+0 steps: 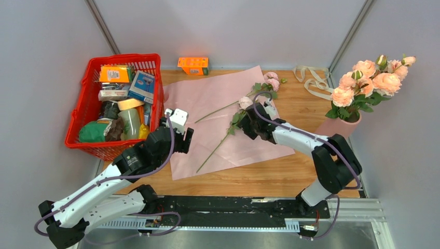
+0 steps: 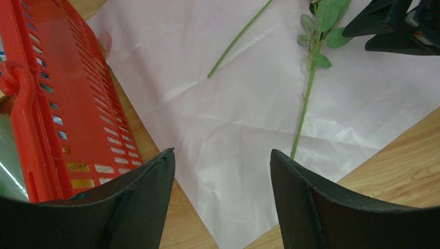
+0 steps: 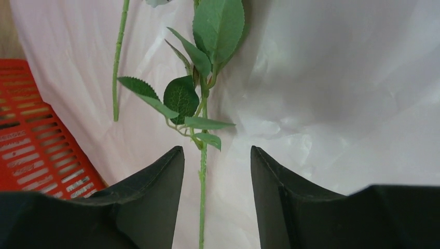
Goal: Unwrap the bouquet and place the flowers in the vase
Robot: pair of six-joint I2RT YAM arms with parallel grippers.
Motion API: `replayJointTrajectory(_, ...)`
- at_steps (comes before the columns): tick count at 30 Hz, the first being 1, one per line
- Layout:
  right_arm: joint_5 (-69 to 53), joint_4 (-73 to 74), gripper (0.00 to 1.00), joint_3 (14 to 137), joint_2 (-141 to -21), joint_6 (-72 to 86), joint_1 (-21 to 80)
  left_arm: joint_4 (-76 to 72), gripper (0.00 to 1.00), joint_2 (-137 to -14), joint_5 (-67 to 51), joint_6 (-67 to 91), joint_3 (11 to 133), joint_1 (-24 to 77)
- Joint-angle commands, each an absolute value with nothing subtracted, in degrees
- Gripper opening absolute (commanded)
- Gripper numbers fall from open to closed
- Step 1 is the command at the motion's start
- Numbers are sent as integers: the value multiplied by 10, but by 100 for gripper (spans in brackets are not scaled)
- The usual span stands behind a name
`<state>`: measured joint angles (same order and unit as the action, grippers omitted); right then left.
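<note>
The bouquet is unwrapped: its pink paper sheet [image 1: 218, 101] lies flat on the table with two flowers on it. One leafy stem [image 3: 202, 171] runs between the jaws of my right gripper [image 3: 217, 150], which stands open with a gap on both sides of the stem. From above, that gripper [image 1: 245, 123] hovers over the stem's leafy middle. The second flower [image 1: 220, 110] lies just behind the first. My left gripper [image 2: 222, 155] is open and empty over the paper's left edge. The pink vase [image 1: 337, 127] at the right holds several roses [image 1: 371, 80].
A red basket [image 1: 83, 119] full of groceries stands at the left, close beside my left gripper. A cream ribbon [image 1: 311, 78] lies at the back right near the vase. An orange box [image 1: 193, 65] sits at the back edge of the table.
</note>
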<state>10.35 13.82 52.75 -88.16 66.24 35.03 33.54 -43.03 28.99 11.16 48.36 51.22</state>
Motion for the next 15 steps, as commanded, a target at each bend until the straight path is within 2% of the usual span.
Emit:
replayJointTrajectory(1,122,115,52,583,-939,718,361,320,75,-429,288,112,482,512)
replayJointTrajectory(8,115,115,46,642,-1035,728,371,320,75,-430,288,111,482,512)
replayJointTrajectory(15,131,115,40,653,-1064,742,374,320,75,-431,287,110,482,512)
